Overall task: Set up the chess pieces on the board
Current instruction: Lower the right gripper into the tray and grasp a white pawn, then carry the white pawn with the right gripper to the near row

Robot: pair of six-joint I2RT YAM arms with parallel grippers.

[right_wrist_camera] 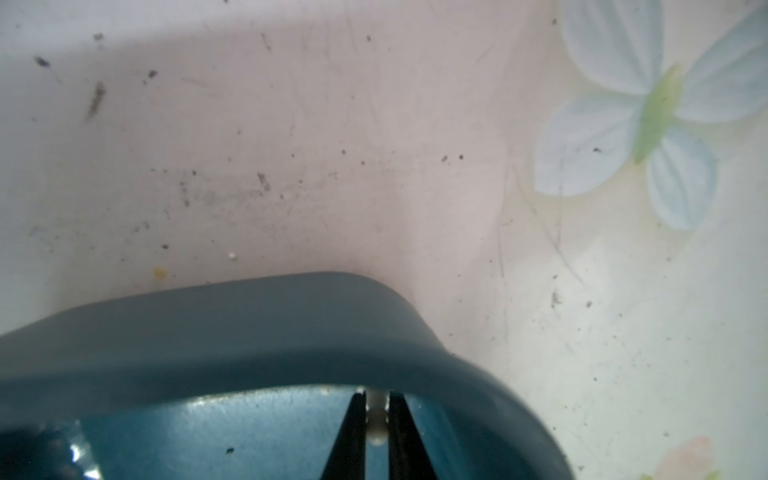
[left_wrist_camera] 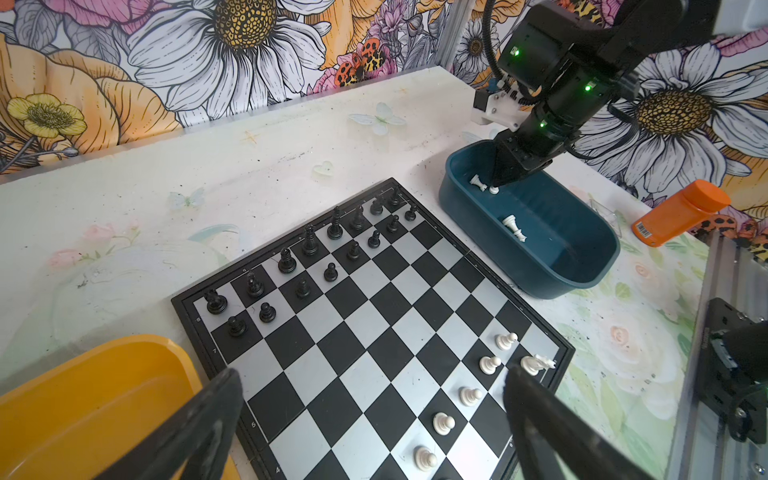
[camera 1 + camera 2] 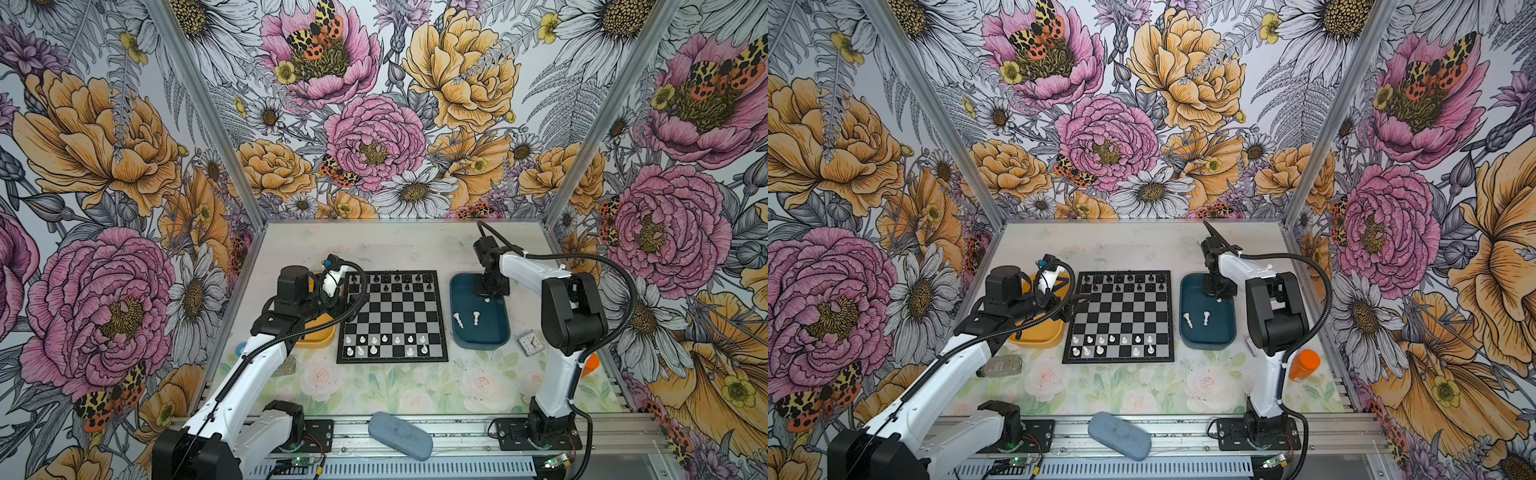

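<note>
The board (image 3: 392,309) lies mid-table, with black chessmen on its far rows and several white chess pieces (image 3: 384,338) on its near rows. To its right stands the blue tray (image 3: 486,332); two white pieces (image 3: 458,320) lie in it. My right gripper (image 1: 377,405) reaches down into the tray's far end, shut on a small white piece (image 1: 377,419). Another white piece (image 2: 478,183) lies beside it. Above the board's left edge hovers my left gripper (image 2: 374,390), open and holding nothing.
A yellow tray (image 3: 320,332) sits left of the board, under the left arm. A small clock (image 3: 528,344) and an orange bottle (image 3: 1304,365) lie by the right arm. A blue-grey case (image 3: 401,434) rests on the front rail, and a clear box (image 3: 1000,365) lies front left.
</note>
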